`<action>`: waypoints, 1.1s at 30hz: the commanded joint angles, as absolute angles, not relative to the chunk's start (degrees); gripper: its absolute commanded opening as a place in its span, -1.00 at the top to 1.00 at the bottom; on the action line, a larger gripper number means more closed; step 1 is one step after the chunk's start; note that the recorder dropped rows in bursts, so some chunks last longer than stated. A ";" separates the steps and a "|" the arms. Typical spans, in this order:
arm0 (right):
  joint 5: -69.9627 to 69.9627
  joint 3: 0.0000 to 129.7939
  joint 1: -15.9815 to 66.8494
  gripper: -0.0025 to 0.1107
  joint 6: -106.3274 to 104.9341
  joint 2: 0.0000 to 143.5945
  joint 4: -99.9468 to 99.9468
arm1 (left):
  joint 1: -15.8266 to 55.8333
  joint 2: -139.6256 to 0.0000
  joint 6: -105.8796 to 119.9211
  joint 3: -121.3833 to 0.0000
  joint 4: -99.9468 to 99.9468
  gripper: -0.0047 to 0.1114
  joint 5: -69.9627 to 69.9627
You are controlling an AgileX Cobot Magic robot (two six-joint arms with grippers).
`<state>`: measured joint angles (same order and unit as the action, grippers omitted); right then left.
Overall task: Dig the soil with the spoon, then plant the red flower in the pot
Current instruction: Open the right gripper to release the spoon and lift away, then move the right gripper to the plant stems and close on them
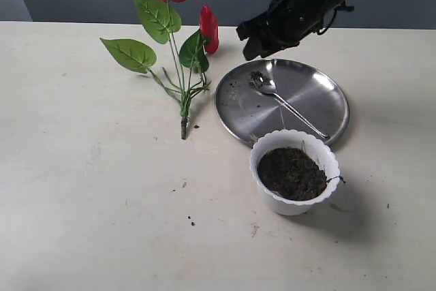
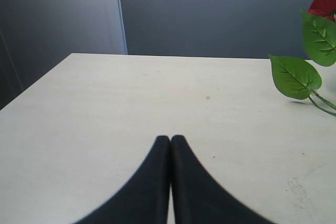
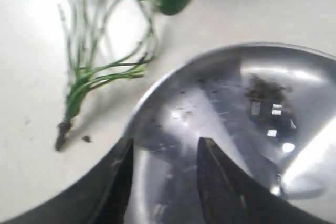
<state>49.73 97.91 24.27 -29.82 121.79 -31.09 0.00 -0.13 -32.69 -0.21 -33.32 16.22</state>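
The red flower (image 1: pixel 178 39) lies flat on the table, its stem base (image 3: pixel 62 135) pointing toward the front, left of the steel plate (image 1: pixel 320 90). On that plate rests the spoon (image 1: pixel 283 101), bowl smeared with soil. Dark soil (image 1: pixel 291 172) fills the white pot (image 1: pixel 262 168), which stands in front of the plate. My right gripper (image 1: pixel 246 40) hovers above the plate's far left rim, open and empty; in its wrist view the right gripper (image 3: pixel 165 148) is over the plate's edge. My left gripper (image 2: pixel 170 138) is shut on nothing, over bare table, with a green leaf (image 2: pixel 294 77) off to one side.
Soil crumbs (image 1: pixel 191 221) dot the table in front of the flower, and soil specks (image 3: pixel 262 85) lie on the plate. A dark wall runs behind the table's far edge (image 1: pixel 82 22).
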 commanded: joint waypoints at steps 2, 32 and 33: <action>50.98 98.14 29.23 0.02 -36.44 121.48 -36.46 | -0.05 0.00 -32.83 0.00 -33.26 0.91 16.33; 26.32 98.14 38.12 0.02 -21.79 132.43 -35.89 | -0.05 0.00 -32.83 0.00 -33.26 0.91 16.33; 25.42 98.14 38.12 0.02 -20.79 132.69 -35.89 | -0.05 0.00 -32.83 0.00 -33.26 0.91 16.33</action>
<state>28.62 98.03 38.19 -23.26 132.31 -36.40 0.00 -0.13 -32.69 -0.21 -33.32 16.22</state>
